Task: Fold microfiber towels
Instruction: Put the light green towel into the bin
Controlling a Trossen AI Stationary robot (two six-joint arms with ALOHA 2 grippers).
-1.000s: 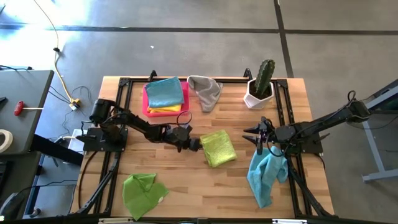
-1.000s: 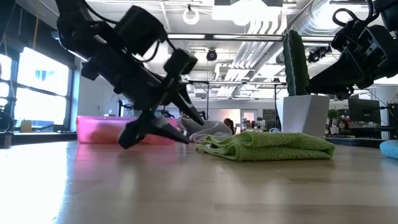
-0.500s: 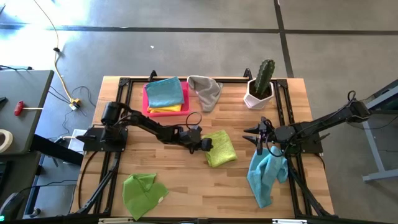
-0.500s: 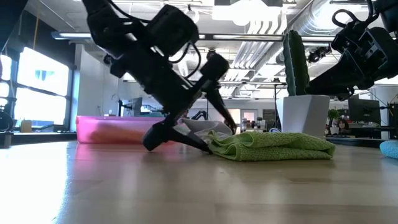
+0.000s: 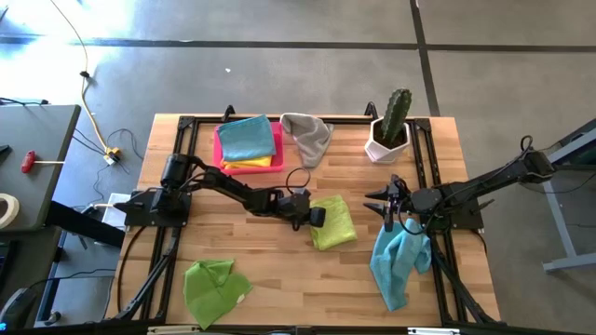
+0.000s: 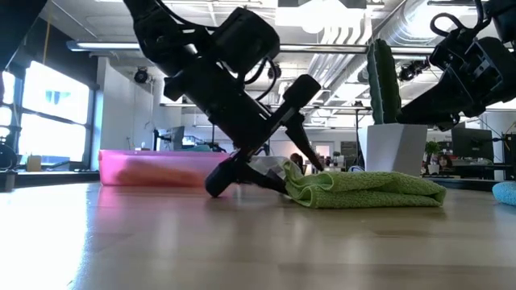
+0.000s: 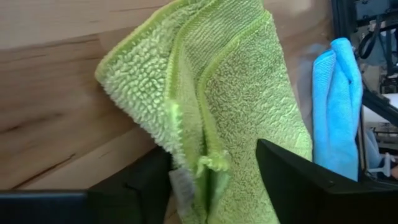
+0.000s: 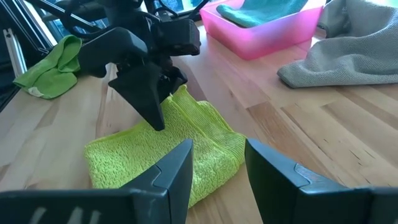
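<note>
While its fingers stand spread on either side of the near edge of the lime towel (image 5: 331, 221), the left tool (image 5: 315, 215) sits low on the desk (image 5: 279, 270), with the folded cloth stretching straight ahead of it toward the right arm. That edge lies between the fingers, not yet pinched. The left arm is clearly nearer. Well beyond the lime towel, the right tool (image 5: 389, 207) hangs above the desk, a blue towel (image 5: 399, 263) draped below it; whether it grips that cloth I cannot tell.
</note>
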